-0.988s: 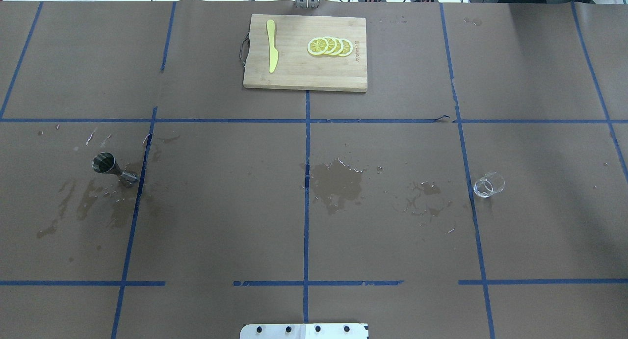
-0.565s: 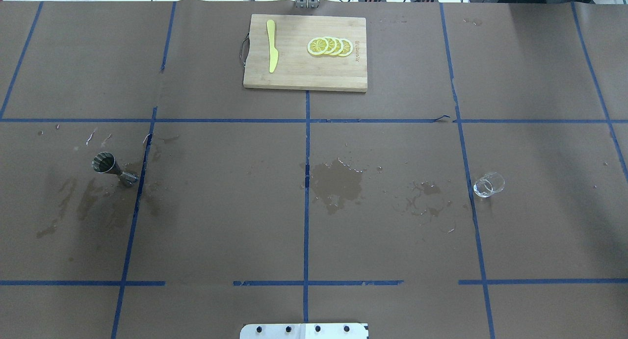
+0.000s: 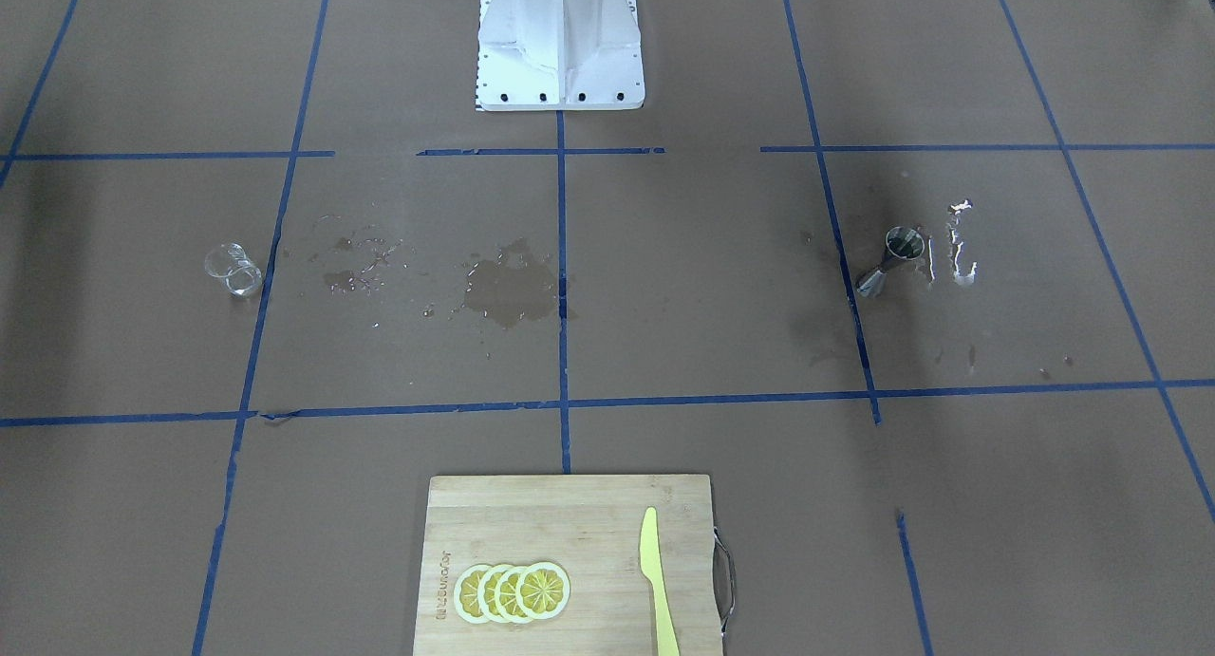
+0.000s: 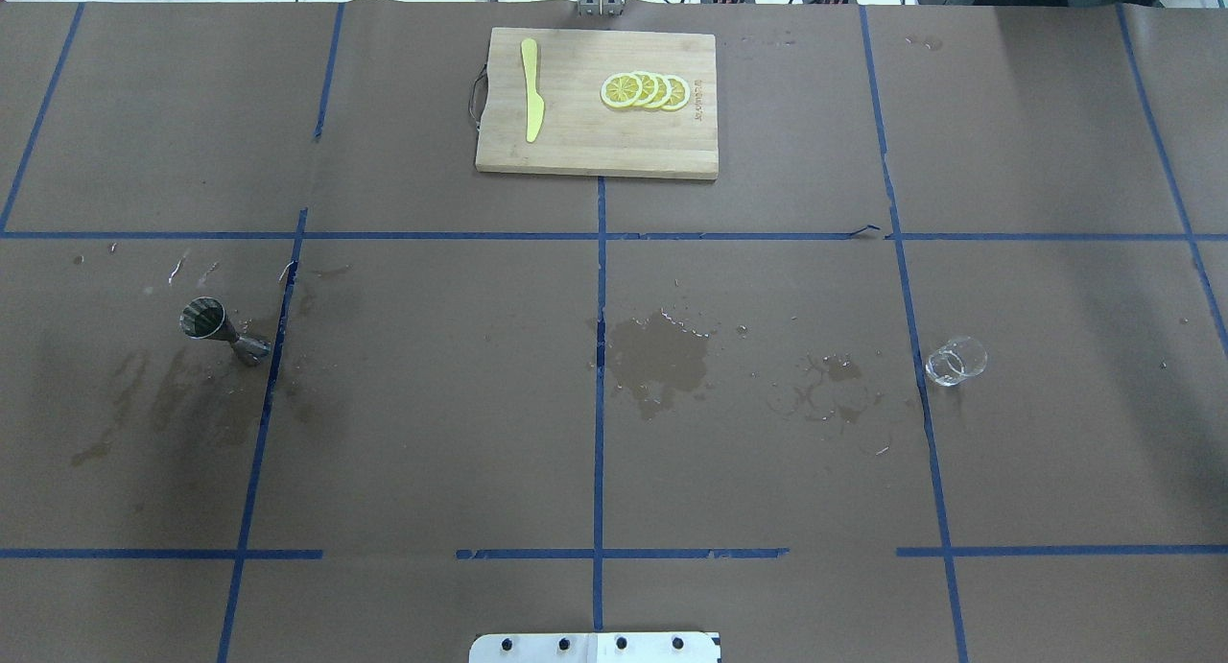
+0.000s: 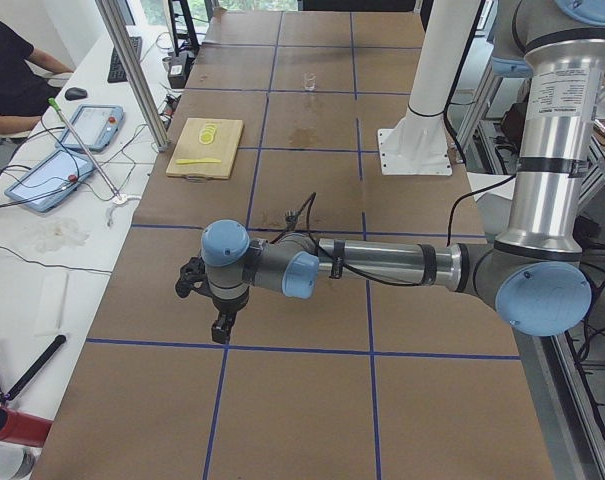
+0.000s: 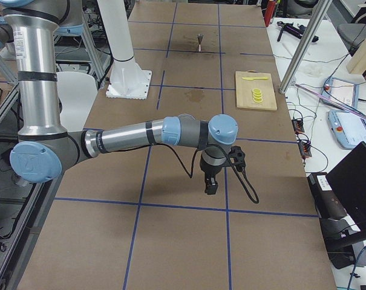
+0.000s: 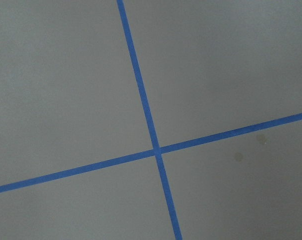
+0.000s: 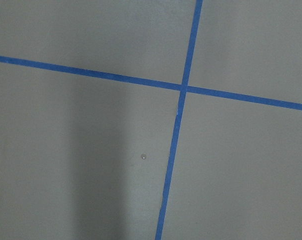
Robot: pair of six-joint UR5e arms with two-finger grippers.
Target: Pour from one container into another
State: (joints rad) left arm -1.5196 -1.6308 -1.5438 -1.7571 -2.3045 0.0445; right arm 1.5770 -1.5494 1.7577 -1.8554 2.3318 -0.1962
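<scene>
A small metal jigger [image 4: 213, 327] stands on the brown table at the left, also seen in the front-facing view [image 3: 892, 257] and far off in the right view [image 6: 199, 42]. A clear glass [image 4: 956, 361] sits at the right [image 3: 233, 269], tiny in the left view [image 5: 308, 82]. My left gripper [image 5: 220, 328] hangs over the table's left end and points down. My right gripper [image 6: 210, 186] does the same over the right end. Both are far from the containers, and I cannot tell whether either is open or shut. Both wrist views show only table and blue tape.
A wooden cutting board [image 4: 576, 145] at the far middle carries lemon slices [image 4: 645, 91] and a yellow knife [image 4: 531, 89]. Wet patches [image 4: 660, 361] mark the table's middle and the area by the jigger. The robot's base [image 3: 560, 39] stands at the near edge. An operator [image 5: 12, 80] sits beyond the table.
</scene>
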